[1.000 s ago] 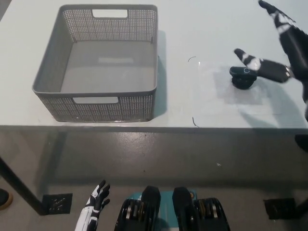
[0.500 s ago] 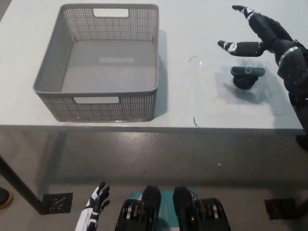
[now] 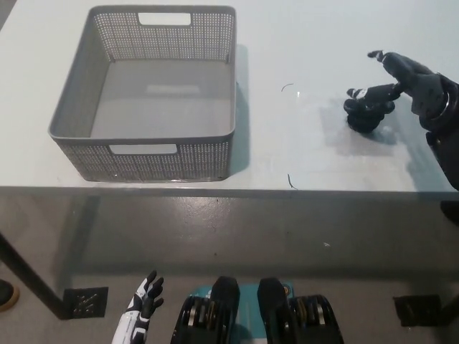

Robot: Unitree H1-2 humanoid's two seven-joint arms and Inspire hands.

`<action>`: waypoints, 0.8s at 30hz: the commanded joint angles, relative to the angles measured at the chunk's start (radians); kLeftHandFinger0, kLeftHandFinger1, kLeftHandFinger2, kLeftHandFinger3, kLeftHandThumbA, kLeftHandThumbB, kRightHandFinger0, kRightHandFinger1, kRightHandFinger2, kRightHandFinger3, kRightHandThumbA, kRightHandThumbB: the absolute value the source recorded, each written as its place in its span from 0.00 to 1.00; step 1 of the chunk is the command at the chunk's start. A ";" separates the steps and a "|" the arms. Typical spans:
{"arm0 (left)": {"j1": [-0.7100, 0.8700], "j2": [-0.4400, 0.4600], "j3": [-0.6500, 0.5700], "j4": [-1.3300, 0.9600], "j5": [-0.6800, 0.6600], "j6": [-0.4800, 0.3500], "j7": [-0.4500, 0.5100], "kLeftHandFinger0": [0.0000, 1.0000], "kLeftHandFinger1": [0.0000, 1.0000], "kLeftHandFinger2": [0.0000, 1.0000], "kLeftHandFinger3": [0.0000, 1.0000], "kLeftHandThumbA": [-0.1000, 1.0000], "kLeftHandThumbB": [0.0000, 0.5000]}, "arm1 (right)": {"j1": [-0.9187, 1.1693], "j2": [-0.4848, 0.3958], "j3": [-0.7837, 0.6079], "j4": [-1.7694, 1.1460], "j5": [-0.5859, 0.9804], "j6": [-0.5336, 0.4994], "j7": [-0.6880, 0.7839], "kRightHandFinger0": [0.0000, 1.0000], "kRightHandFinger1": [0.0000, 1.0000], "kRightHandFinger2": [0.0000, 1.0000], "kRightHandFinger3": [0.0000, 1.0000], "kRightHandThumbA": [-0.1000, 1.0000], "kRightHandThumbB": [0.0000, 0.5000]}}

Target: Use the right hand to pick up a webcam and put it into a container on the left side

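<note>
Presently, right hand (image 3: 409,80): fingers apart, one above the small black webcam (image 3: 366,113) on the white worktop (image 3: 301,43).
Left hand (image 3: 145,295): low, fingers spread, empty.
Grey perforated plastic basket (image 3: 86,154): well apart.

The black right hand (image 3: 412,79) has come down from high above the table. Before, its fingers were spread wide over the webcam (image 3: 367,115). Now they are bent and closer together, with one fingertip (image 3: 356,92) above the webcam's top.
</note>
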 commanded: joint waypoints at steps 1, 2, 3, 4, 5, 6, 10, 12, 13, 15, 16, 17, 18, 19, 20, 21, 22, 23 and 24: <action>0.003 0.006 -0.004 -0.019 -0.013 -0.037 -0.008 1.00 1.00 1.00 1.00 0.97 0.15 | -0.081 0.000 0.022 0.048 -0.025 -0.044 -0.037 1.00 1.00 1.00 1.00 0.74 1.00; 0.002 0.007 -0.004 -0.018 -0.011 -0.038 -0.007 1.00 1.00 1.00 1.00 0.97 0.15 | -0.082 0.001 0.028 0.056 -0.027 -0.046 -0.038 1.00 1.00 1.00 1.00 0.74 1.00; -0.001 0.008 -0.003 -0.017 -0.008 -0.039 -0.006 1.00 1.00 1.00 1.00 0.97 0.15 | -0.083 0.002 0.033 0.060 -0.028 -0.045 -0.038 1.00 1.00 1.00 1.00 0.74 1.00; -0.003 0.009 -0.002 -0.018 -0.004 -0.039 -0.004 1.00 1.00 1.00 1.00 0.98 0.13 | -0.086 0.004 0.039 0.083 -0.028 -0.058 -0.043 1.00 1.00 1.00 1.00 0.76 1.00; -0.004 0.010 -0.002 -0.020 -0.002 -0.038 -0.003 1.00 1.00 1.00 1.00 0.98 0.13 | -0.088 0.006 0.040 0.095 -0.024 -0.063 -0.045 1.00 1.00 1.00 1.00 0.77 1.00; -0.005 0.009 -0.001 -0.025 -0.004 -0.031 -0.004 1.00 1.00 1.00 1.00 0.98 0.13 | -0.088 0.007 0.038 0.096 -0.020 -0.058 -0.041 1.00 1.00 1.00 1.00 0.76 1.00; -0.009 0.013 -0.001 -0.026 -0.008 -0.024 -0.009 1.00 1.00 1.00 1.00 0.99 0.16 | -0.083 0.014 0.035 0.093 -0.012 -0.065 -0.040 1.00 1.00 1.00 1.00 0.78 1.00; -0.010 0.012 0.001 -0.025 -0.017 -0.022 -0.012 1.00 1.00 1.00 1.00 0.98 0.16 | -0.084 0.017 0.032 0.085 -0.008 -0.058 -0.031 1.00 1.00 1.00 1.00 0.77 1.00; -0.011 0.012 0.001 -0.023 -0.024 -0.026 -0.015 1.00 1.00 1.00 1.00 0.97 0.15 | -0.083 0.019 0.031 0.080 -0.007 -0.055 -0.029 1.00 1.00 1.00 1.00 0.77 1.00; -0.012 0.012 0.001 -0.021 -0.020 -0.028 -0.013 1.00 1.00 1.00 1.00 0.97 0.15 | -0.083 0.021 0.031 0.084 -0.006 -0.059 -0.028 1.00 1.00 1.00 1.00 0.77 1.00; -0.013 0.013 0.001 -0.021 -0.013 -0.028 -0.010 1.00 1.00 1.00 1.00 0.97 0.15 | -0.083 0.022 0.029 0.085 -0.004 -0.057 -0.026 1.00 1.00 1.00 1.00 0.77 1.00; -0.013 0.013 0.001 -0.021 -0.011 -0.028 -0.010 1.00 1.00 1.00 1.00 0.97 0.15 | -0.084 0.022 0.030 0.089 -0.005 -0.058 -0.027 1.00 1.00 1.00 1.00 0.76 1.00; -0.015 0.013 0.001 -0.020 -0.013 -0.027 -0.011 1.00 1.00 1.00 1.00 0.97 0.16 | -0.087 0.024 0.032 0.102 -0.007 -0.061 -0.032 1.00 1.00 1.00 1.00 0.76 1.00; -0.019 0.014 0.002 -0.017 -0.014 -0.029 -0.011 1.00 1.00 1.00 1.00 0.97 0.17 | -0.083 0.024 0.029 0.091 -0.005 -0.056 -0.030 1.00 1.00 1.00 1.00 0.76 1.00; -0.019 0.015 0.002 -0.018 -0.015 -0.028 -0.011 1.00 1.00 1.00 1.00 0.97 0.17 | -0.084 0.025 0.029 0.094 -0.006 -0.057 -0.031 1.00 1.00 1.00 1.00 0.76 1.00; -0.020 0.016 0.002 -0.019 -0.016 -0.027 -0.012 1.00 1.00 1.00 1.00 0.97 0.17 | -0.087 0.027 0.029 0.103 -0.005 -0.064 -0.033 1.00 1.00 1.00 1.00 0.76 1.00; -0.022 0.016 0.002 -0.019 -0.017 -0.027 -0.012 1.00 1.00 1.00 1.00 0.97 0.17 | -0.089 0.027 0.029 0.107 -0.004 -0.068 -0.034 1.00 1.00 1.00 1.00 0.76 1.00; -0.026 0.018 0.002 -0.015 -0.012 -0.032 -0.010 1.00 1.00 1.00 1.00 0.97 0.16 | -0.088 0.028 0.028 0.106 -0.002 -0.074 -0.033 1.00 1.00 1.00 1.00 0.76 1.00; -0.027 0.019 0.002 -0.015 -0.011 -0.032 -0.011 1.00 1.00 1.00 1.00 0.97 0.16 | -0.087 0.028 0.028 0.105 -0.002 -0.075 -0.032 1.00 1.00 1.00 1.00 0.76 1.00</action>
